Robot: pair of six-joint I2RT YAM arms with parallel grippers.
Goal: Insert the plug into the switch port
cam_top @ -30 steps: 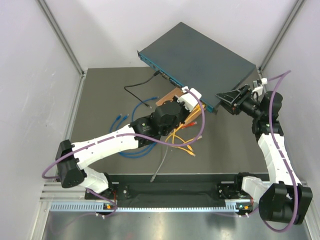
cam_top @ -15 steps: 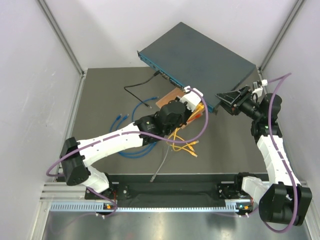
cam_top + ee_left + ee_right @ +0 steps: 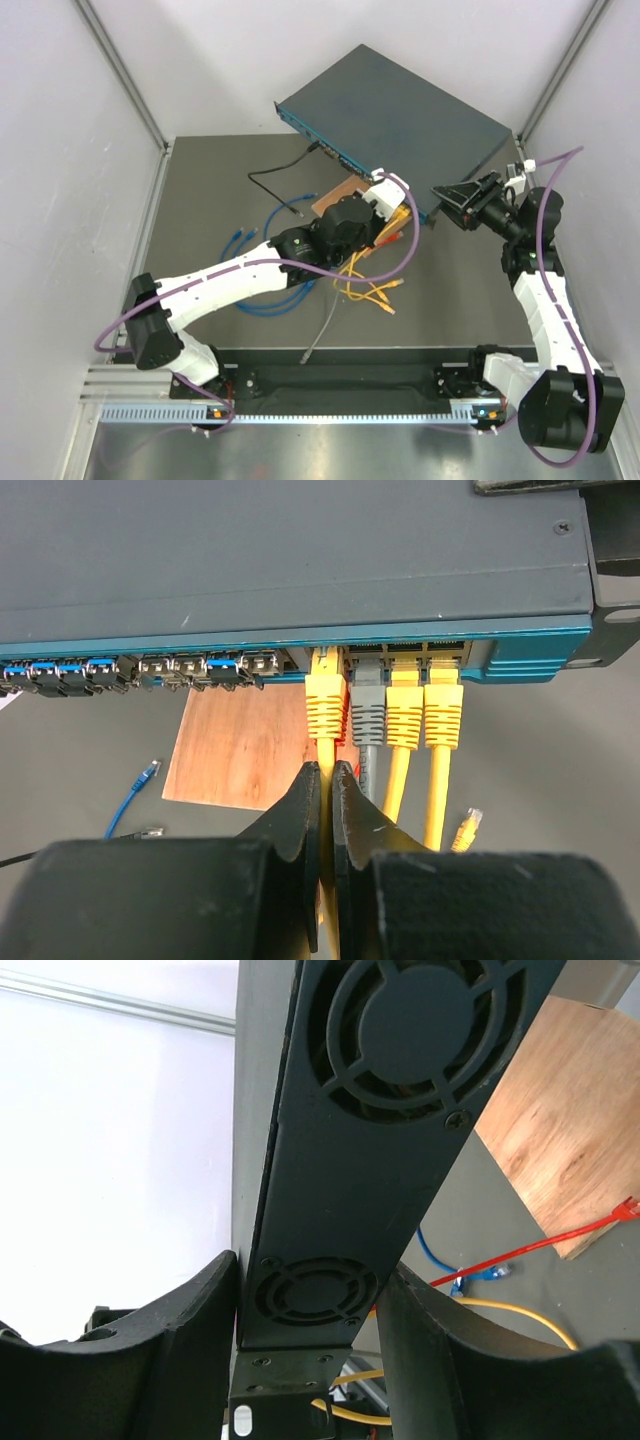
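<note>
A dark teal-grey network switch [image 3: 400, 110] lies at an angle at the far end of a dark table [image 3: 200, 220], its thin socketed front face turned toward the two robot arms. The left arm reaches across the middle of the table, and the left gripper [image 3: 385, 195] sits just in front of that face, above a brown wooden board [image 3: 338, 192]. Seen from the left wrist, its two black fingers [image 3: 300, 810] are pressed together, pinching a yellow cable [image 3: 326, 755] just behind its yellow plug [image 3: 325, 700]. The plug's clear tip sits in the mouth of a port [image 3: 326, 658] near the right end of the front face. Whether it is fully seated cannot be told. Just to its right, a grey plug [image 3: 368, 712] and two more yellow plugs [image 3: 405, 710] stand side by side in neighbouring sockets. Further left runs a row of sockets with blue tabs [image 3: 60, 670]. A loose yellow connector [image 3: 465, 830] and a loose blue connector [image 3: 147, 773] lie on the table below. The right gripper [image 3: 450, 195] is at the switch's near right corner. From the right wrist, its fingers [image 3: 200, 1310] close on the switch's narrow end, one on each broad face, beside a round fan grille [image 3: 315, 1293]. Loose on the table are coiled blue cables [image 3: 265, 290], a bundle of yellow cables [image 3: 370, 285], a black cable [image 3: 275, 180] and a grey cable [image 3: 325, 330]. A red cable [image 3: 540, 1250] runs past the board's edge.
</note>
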